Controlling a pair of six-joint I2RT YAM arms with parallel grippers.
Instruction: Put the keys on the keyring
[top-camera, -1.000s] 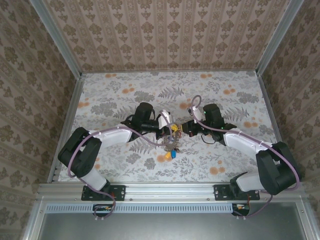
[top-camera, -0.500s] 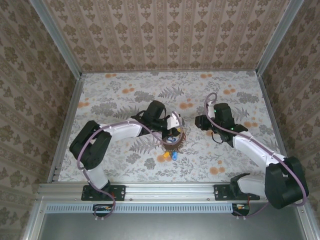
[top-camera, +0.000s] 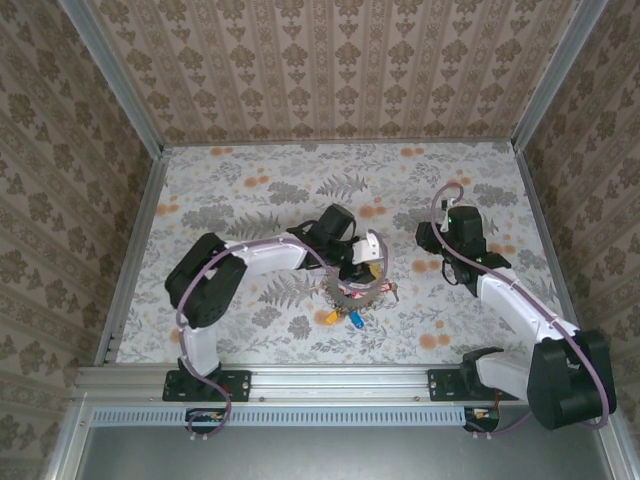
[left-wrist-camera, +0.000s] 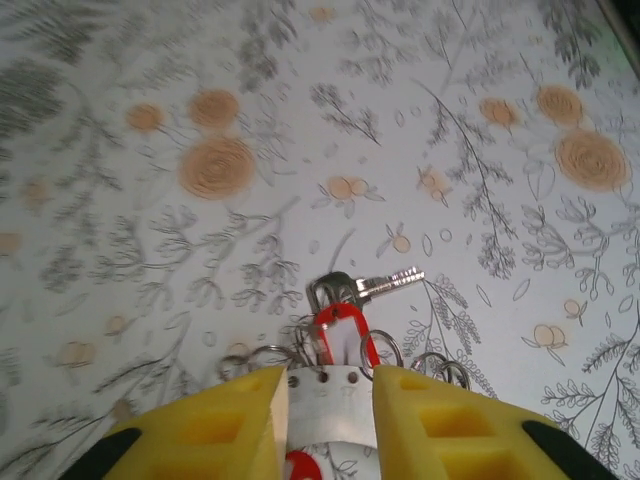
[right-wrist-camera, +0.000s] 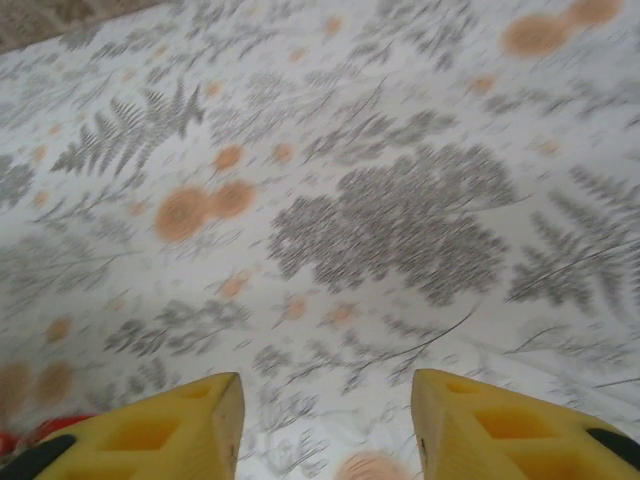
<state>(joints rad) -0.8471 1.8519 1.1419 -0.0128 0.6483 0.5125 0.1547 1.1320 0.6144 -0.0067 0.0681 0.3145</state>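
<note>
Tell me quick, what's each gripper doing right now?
Left gripper: the keyring sits between its fingers; gripped or not cannot be told.
Right gripper: open, holding nothing.

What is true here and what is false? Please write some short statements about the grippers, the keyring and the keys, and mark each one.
1. The right gripper is open, with nothing between its fingers. True.
2. The keyring sits between the fingers of the left gripper. True.
3. The red-tagged key lies far away from the keyring. False: it sits right at the keyring, just ahead of the left gripper.
4. The two grippers touch each other. False: in the top view they stand apart, the right gripper off to the right of the keyring.
5. A silver key lies flat on the table, beside the red-tagged key. True.
</note>
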